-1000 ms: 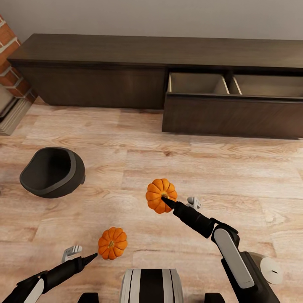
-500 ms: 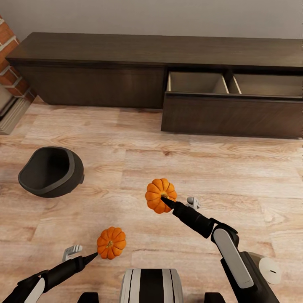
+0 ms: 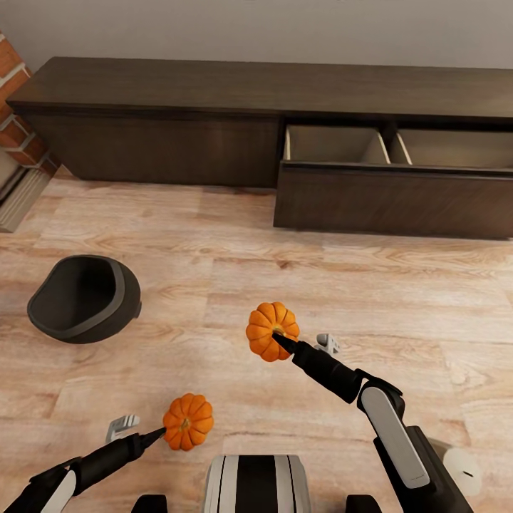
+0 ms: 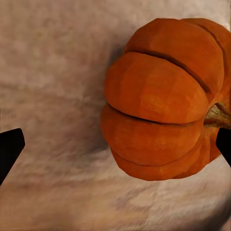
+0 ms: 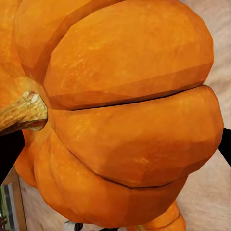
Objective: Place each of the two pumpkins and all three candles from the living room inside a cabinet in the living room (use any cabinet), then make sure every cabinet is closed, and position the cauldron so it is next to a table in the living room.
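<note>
Wood-plank floor (image 3: 399, 285) runs to long dark cabinet (image 3: 214, 107) at far wall; brick (image 3: 14, 107) at far left edge. Cabinet's rt section stands pulled open, pale compartments exposed (image 3: 331, 142); presumably left so for loading; lt fronts shut.

Right gripper (image 3: 276, 338) clamps one pumpkin (image 3: 271, 329), carried clear of floor, well short of the open section; wrist view has fruit between both black fingertips, stem (image 5: 21, 113) sideways, but held upright. Judgement: secure enough for transit, but rounded ribs could let it roll out.

Left gripper (image 3: 158, 433) is at second pumpkin (image 3: 187, 422), near robot base (image 3: 256, 484); one finger (image 3: 121, 426) sits wide to the side; in wrist view pumpkin (image 4: 163, 101) lies off-centre against one fingertip, other fingertip (image 4: 9, 147) well apart; jaws appear spread, not gripping. Whether fruit rests on floor or is nudged: can't tell.

Cauldron (image 3: 84, 299) on floor at left, upright, mouth up; no table in sight, so that step not done. Pale cylinder (image 3: 463, 470) at lower rt by arm; poss. candle, unconfirmed.

Next, by judgement: centre and close lt jaws, then drive to open compartments.
</note>
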